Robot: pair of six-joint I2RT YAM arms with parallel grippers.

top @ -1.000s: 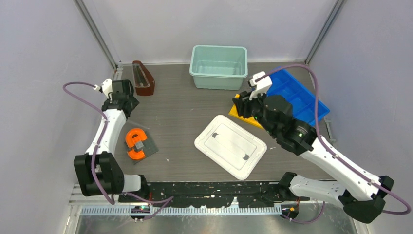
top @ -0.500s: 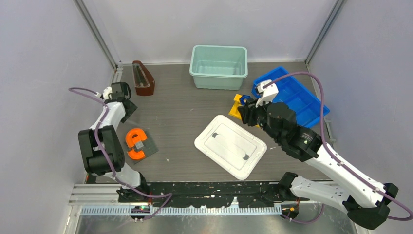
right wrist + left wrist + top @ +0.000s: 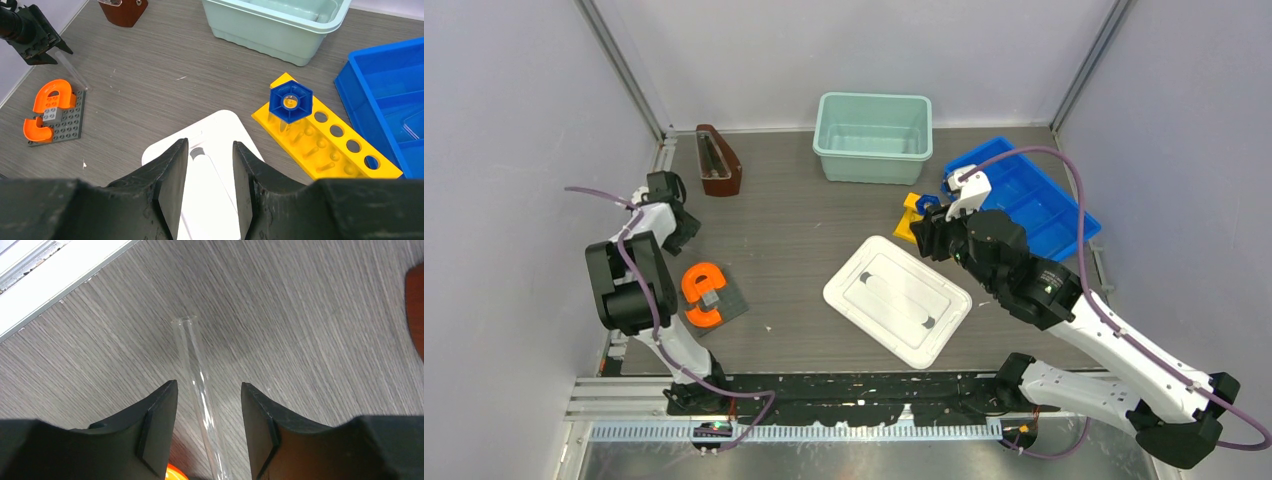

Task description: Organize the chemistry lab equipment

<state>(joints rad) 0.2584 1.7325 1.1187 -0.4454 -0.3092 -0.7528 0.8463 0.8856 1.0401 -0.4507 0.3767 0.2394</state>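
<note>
1. Grey wood-grain tabletop (image 3: pixel 794 230).
2. Fingers of left gripper (image 3: pixel 209 390) apart, straddling clear glass tube (image 3: pixel 192 355) lying flat, ungripped.
3. Fingers of right gripper (image 3: pixel 210 150) apart, empty, over white lid (image 3: pixel 220 127).
4. Farther out: blue cap (image 3: pixel 290 102) standing on yellow rack (image 3: pixel 345 155).

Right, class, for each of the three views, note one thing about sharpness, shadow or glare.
Left wrist view: the glass tube is nearly lost against the grey table, a soft shadow by its open end; the left fingers are almost black. Right wrist view: sharp throughout, the yellow rack crisp, the right fingers dark. Top view: even, soft light, no glare.
</note>
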